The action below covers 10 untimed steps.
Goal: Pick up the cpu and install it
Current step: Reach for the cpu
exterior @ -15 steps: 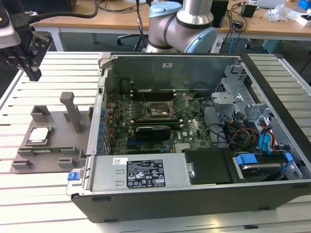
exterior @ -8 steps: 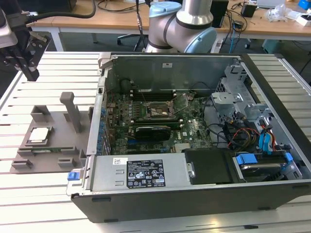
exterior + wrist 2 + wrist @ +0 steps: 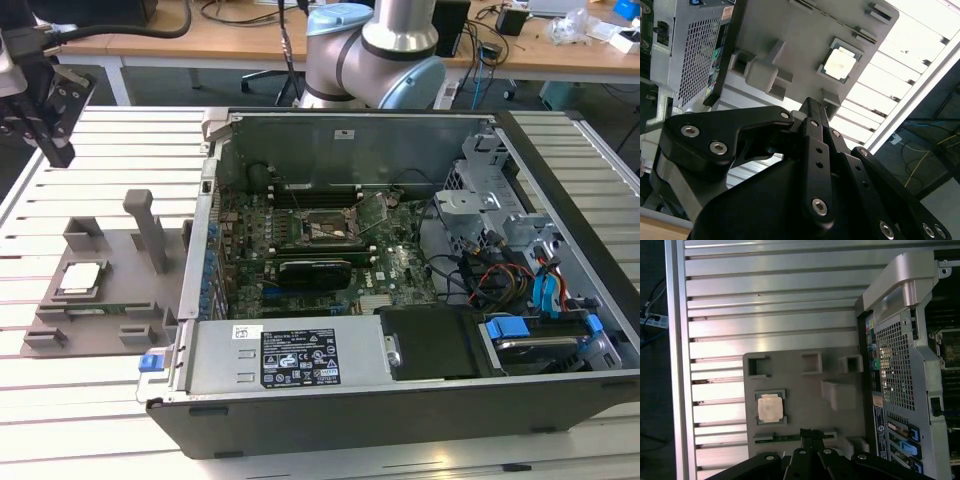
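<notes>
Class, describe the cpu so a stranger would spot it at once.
Find the open computer case; on the exterior view's left of it lies a flat grey fixture plate. The cpu sits in its square recess: the one silvery, tan-rimmed chip among plain grey blocks.

I see the cpu (image 3: 80, 278), a silvery square chip with a pale rim, lying flat in a square recess of the grey fixture plate (image 3: 115, 255).

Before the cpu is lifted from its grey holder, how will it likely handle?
The cpu, a flat metal-topped square, is probably stiff and light. Its smooth top may be slippery. Flat in the grey holder, it should not roll.
</notes>
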Each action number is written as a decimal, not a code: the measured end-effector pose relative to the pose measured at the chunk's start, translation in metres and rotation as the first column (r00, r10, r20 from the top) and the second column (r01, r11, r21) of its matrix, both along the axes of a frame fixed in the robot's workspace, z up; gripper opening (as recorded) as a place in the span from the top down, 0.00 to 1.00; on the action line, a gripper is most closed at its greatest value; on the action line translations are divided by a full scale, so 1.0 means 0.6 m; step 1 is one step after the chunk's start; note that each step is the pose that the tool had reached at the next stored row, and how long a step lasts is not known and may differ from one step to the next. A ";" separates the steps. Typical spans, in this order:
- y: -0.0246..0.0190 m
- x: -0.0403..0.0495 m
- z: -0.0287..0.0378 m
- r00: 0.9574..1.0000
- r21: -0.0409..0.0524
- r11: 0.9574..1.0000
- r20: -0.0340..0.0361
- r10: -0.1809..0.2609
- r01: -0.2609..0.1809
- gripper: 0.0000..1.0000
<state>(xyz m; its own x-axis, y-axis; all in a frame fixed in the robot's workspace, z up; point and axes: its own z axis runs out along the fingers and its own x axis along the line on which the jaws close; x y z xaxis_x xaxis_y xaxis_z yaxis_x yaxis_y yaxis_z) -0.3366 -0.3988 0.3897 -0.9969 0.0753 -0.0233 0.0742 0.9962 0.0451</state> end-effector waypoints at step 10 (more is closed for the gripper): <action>0.0000 -0.013 -0.001 1.000 0.000 1.000 0.000 0.000 0.000 0.89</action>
<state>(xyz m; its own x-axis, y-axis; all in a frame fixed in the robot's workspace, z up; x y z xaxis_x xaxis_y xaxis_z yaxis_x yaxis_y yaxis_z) -0.3442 -0.3988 0.3894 -0.9969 0.0753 -0.0233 0.0742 0.9962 0.0451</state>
